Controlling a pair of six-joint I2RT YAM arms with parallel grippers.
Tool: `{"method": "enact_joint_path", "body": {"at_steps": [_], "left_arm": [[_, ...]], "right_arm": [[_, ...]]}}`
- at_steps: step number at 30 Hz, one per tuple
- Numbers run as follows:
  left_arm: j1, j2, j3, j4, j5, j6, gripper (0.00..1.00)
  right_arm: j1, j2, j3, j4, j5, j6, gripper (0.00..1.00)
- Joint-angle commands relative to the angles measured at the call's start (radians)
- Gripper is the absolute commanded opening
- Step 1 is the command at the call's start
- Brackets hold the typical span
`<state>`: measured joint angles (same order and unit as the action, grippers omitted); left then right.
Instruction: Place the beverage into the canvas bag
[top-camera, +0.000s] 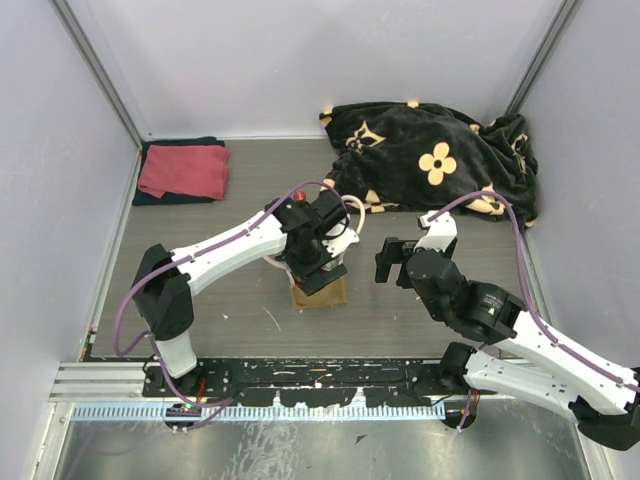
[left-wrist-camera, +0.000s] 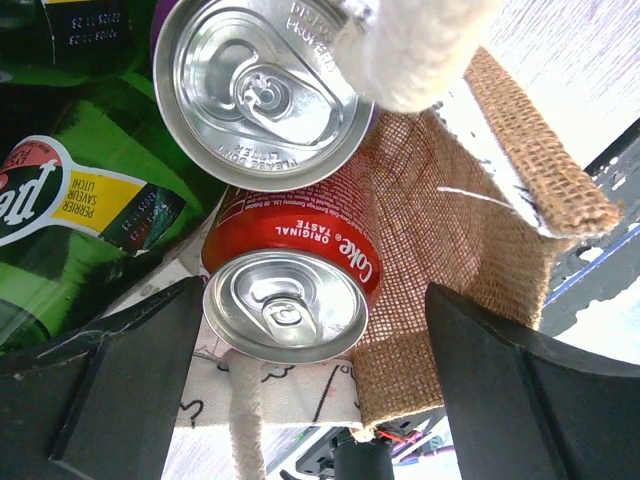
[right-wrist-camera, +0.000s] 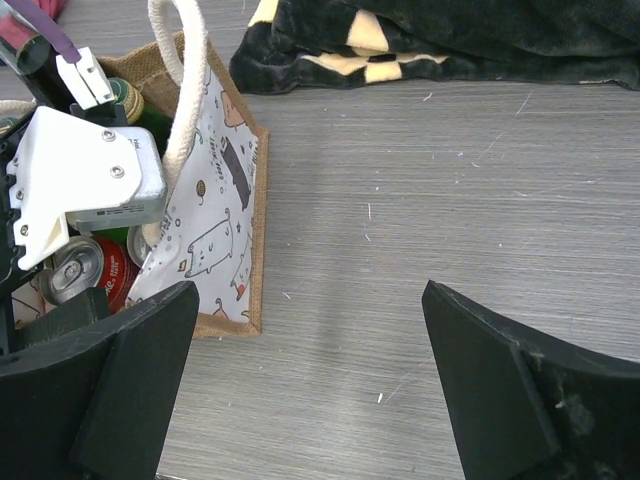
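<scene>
The tan burlap canvas bag (top-camera: 322, 293) stands upright at the table's middle, with white rope handles (left-wrist-camera: 410, 50). In the left wrist view a red Coke can (left-wrist-camera: 290, 275) stands inside it, beside a second can (left-wrist-camera: 255, 90) and a green Perrier bottle (left-wrist-camera: 90, 190). My left gripper (left-wrist-camera: 315, 370) hangs over the bag's mouth, jaws wide apart on either side of the Coke can, the right finger (left-wrist-camera: 520, 390) clear of it. My right gripper (right-wrist-camera: 310, 380) is open and empty above bare table, right of the bag (right-wrist-camera: 215, 230). The Coke can also shows in the right wrist view (right-wrist-camera: 85, 270).
A black blanket with yellow flowers (top-camera: 435, 160) lies heaped at the back right. A folded red cloth (top-camera: 185, 170) on a dark cloth lies at the back left. Grey walls close in three sides.
</scene>
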<state>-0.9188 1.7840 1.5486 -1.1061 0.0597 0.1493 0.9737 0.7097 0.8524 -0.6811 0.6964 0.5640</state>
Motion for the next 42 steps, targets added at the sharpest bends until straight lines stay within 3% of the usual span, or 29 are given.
{"method": "enact_joint_path", "body": {"at_steps": [1,26,31,38,41,42], "left_arm": [[-0.016,-0.038,0.027,-0.054,0.059,-0.014,0.99],[-0.017,-0.152,0.110,-0.069,0.114,-0.028,0.99],[-0.016,-0.173,0.089,-0.044,0.097,-0.037,0.89],[-0.015,-0.192,0.056,0.005,0.100,-0.048,0.50],[-0.009,-0.197,0.058,0.010,0.104,-0.053,0.36],[-0.004,-0.202,0.058,0.015,0.106,-0.057,0.36]], "right_arm": [[0.004,0.007,0.011,0.035,0.014,0.018,1.00],[0.004,0.058,0.028,0.059,-0.001,0.011,1.00],[0.004,0.063,0.034,0.061,-0.003,0.013,1.00],[0.004,0.062,0.025,0.057,-0.002,0.019,1.00],[0.004,0.060,0.021,0.057,0.000,0.021,1.00],[0.005,0.060,0.019,0.057,0.000,0.021,1.00]]}}
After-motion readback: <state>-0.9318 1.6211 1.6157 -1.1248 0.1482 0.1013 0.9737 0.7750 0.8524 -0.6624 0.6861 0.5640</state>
